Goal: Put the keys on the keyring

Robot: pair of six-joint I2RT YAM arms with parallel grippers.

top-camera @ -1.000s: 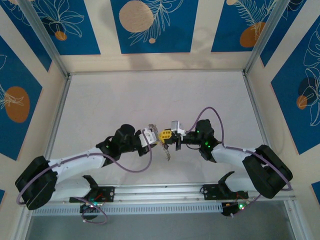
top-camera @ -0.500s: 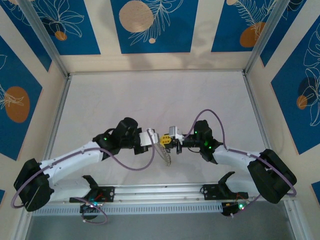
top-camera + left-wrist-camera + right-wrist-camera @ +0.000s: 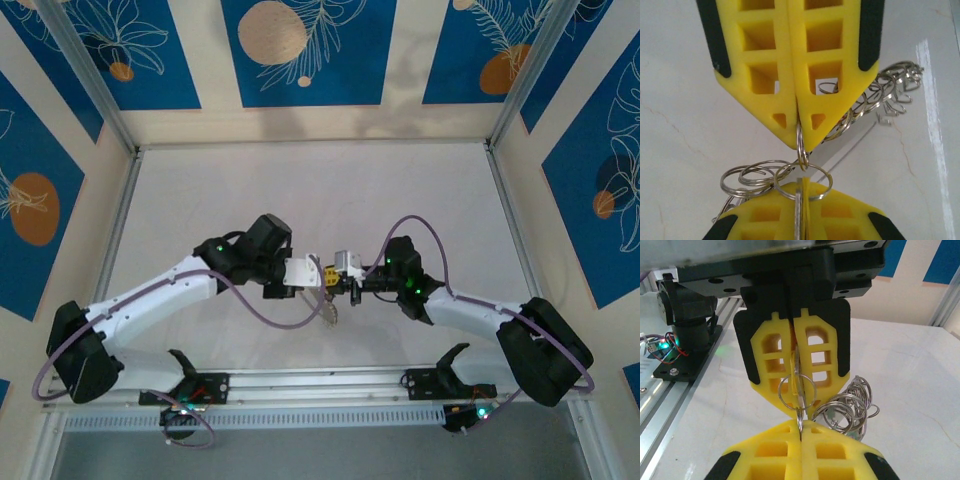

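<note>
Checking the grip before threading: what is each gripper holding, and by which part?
Left gripper clamps the flat sides of a metal strip, maybe a key; right gripper clamps a split ring by its rim.

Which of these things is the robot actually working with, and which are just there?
In the job: left gripper, right gripper, linked metal rings pinched by both.
Just there: table, purple cables, blue patterned walls.
</note>
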